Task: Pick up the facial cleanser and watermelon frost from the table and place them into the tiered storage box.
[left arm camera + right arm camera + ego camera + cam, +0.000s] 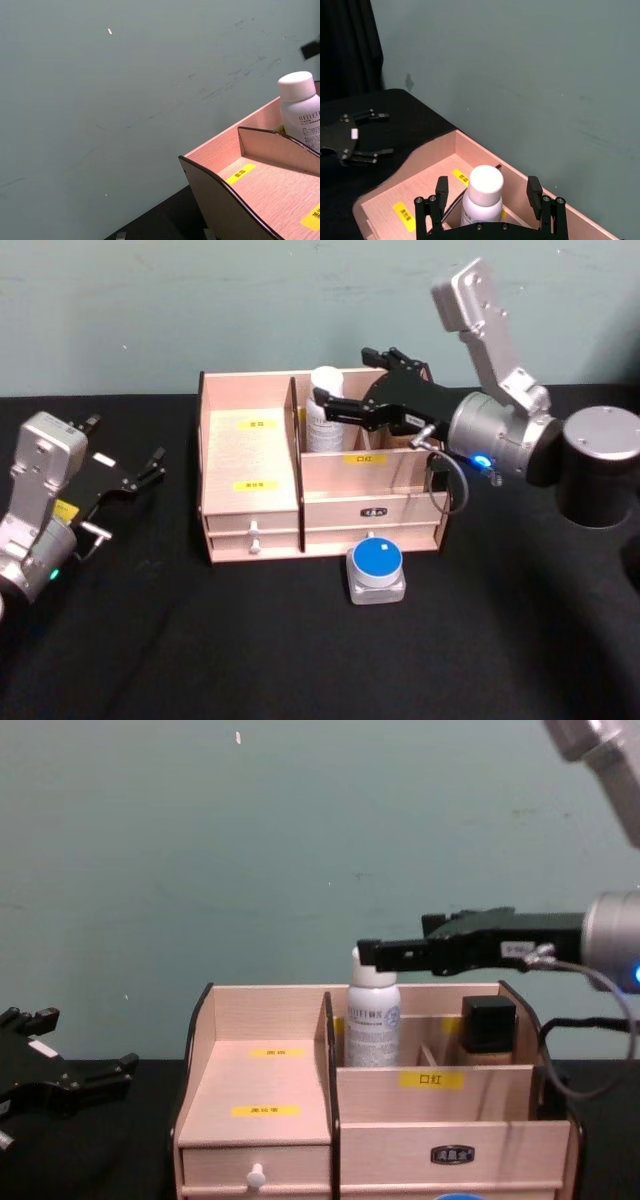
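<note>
Now the right pincer (pixel 487 187) gapes around the "RELLET" facial cleanser (pixel 302 112) inside the tiered storage box (pixel 250 455). Left pincer (pixel 125 445), parked leftward, gapes too.

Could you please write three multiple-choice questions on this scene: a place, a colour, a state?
1. Where is the white bottle? A) on the table B) in the box's rear compartment C) in its drawer
2. The jar's lid colour? A) blue B) red C) green
3. The right gripper is? A) shut on the jar B) shut on the bottle C) open
Answers: B, it stands upright behind the divider; A, the lid is blue; C, its fingers flank the cap with gaps.
</note>
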Motion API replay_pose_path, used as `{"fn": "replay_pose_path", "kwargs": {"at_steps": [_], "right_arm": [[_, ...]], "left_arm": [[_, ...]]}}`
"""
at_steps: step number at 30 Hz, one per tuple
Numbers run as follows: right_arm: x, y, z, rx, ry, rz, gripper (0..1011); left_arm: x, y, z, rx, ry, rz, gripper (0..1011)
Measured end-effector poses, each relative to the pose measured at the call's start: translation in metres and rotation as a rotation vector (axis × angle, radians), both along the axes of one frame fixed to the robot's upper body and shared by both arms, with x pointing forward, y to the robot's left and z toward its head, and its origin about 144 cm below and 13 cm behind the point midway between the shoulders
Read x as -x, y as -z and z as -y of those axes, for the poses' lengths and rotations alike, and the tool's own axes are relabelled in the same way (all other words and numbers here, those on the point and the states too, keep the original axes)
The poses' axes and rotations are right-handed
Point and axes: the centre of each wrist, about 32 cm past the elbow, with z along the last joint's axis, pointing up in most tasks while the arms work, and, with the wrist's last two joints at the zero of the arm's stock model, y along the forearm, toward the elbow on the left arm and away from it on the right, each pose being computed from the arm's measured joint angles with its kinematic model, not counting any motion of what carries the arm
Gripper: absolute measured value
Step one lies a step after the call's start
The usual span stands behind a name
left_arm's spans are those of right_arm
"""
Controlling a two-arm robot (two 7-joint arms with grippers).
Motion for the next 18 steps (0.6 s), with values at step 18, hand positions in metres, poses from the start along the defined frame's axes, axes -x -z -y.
{"fn": "replay_pose_path", "kwargs": {"at_steps": [18], "right_arm": [[0.113,-0.014,0.045,0.051,-0.015,-0.084,1000]], "left_arm": [[0.000,0.000,0.000,0.000,0.000,0.000,1001]]}}
